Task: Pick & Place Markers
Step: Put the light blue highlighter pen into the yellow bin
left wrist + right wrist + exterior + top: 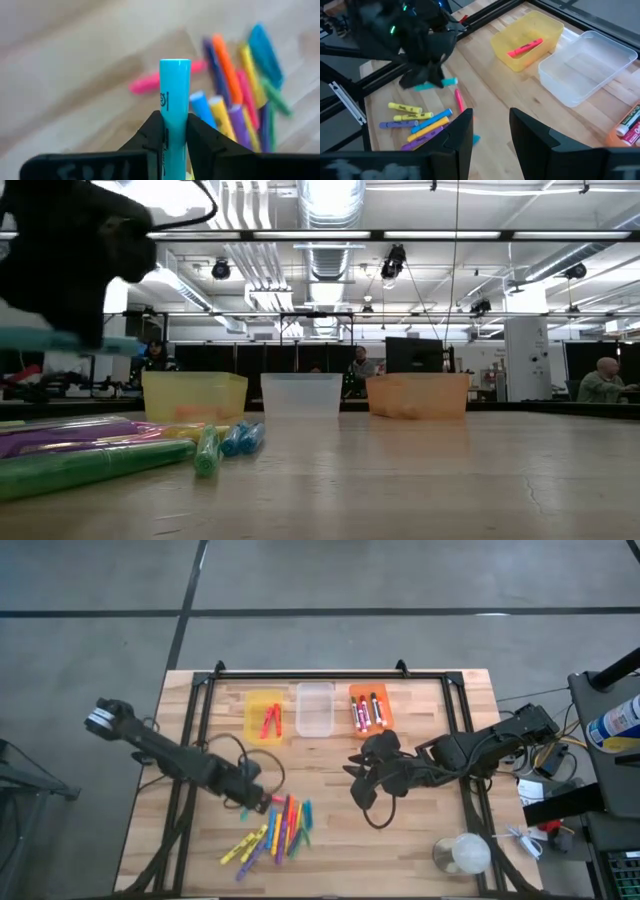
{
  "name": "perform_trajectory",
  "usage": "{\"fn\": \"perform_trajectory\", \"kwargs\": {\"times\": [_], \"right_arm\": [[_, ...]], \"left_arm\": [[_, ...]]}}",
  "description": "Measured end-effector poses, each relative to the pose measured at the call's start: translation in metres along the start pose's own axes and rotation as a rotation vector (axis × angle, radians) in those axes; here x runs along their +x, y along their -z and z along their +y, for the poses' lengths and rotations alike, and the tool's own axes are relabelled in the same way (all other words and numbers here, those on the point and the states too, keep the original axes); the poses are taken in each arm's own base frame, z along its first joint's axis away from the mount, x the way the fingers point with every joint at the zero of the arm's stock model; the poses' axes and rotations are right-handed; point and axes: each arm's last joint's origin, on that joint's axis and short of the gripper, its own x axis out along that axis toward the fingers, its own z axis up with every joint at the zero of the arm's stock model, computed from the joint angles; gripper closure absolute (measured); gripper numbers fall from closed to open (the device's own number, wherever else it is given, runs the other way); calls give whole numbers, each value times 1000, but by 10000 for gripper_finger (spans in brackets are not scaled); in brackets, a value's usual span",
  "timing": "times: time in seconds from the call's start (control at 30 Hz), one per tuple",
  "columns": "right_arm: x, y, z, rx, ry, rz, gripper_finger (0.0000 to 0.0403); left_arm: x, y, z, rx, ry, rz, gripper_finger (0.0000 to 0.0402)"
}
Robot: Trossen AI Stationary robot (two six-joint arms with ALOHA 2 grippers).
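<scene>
The left gripper (175, 135) pinched a light blue marker (175, 95) between its two fingers, the pen standing out past the fingertips. In the view from above, this gripper (252, 798) hung over the left part of the table (420, 840), just beside the near-side heap of loose markers (275, 832), with the blue pen lifted clear of the wood. The low view showed the same pen (60, 340) held level in the air above the heap.

The loose markers lay fanned out toward the table's front edge, left of centre: yellow, purple, blue, orange, green and pink ones, several touching or crossing. A pink one (459, 99) lay a little apart from the rest, nearer the bins.

Three bins stood in a row along the far edge. The yellow bin (265, 713) held a few red or pink markers, the clear bin (314, 709) sat just beside it, and the orange bin (370, 709) held white-bodied markers with coloured caps.

The right gripper (490, 132) waited over the table right of centre, near the orange bin, its fingers spread apart and gripping nothing

A clear round cup (462, 854) stood near the front right corner
</scene>
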Motion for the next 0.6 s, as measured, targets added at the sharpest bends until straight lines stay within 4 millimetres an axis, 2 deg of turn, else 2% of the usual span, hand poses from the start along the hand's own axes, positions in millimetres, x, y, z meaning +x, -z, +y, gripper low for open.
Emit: {"fn": "perform_trajectory", "kwargs": {"times": [0.13,0.27,0.4,0.6], "right_arm": [[0,-1,0,-20,-4,-4,282],[0,-1,0,-57,-4,-7,282],[0,-2,0,-78,-3,-8,282],[0,-2,-1,-132,-3,-8,282]], "left_arm": [[-20,-33,12,-68,14,-67,346],[-37,-74,28,-120,38,-172,345],[-55,-120,50,-186,53,-238,345],[-73,-181,95,-299,36,-293,345]]}}
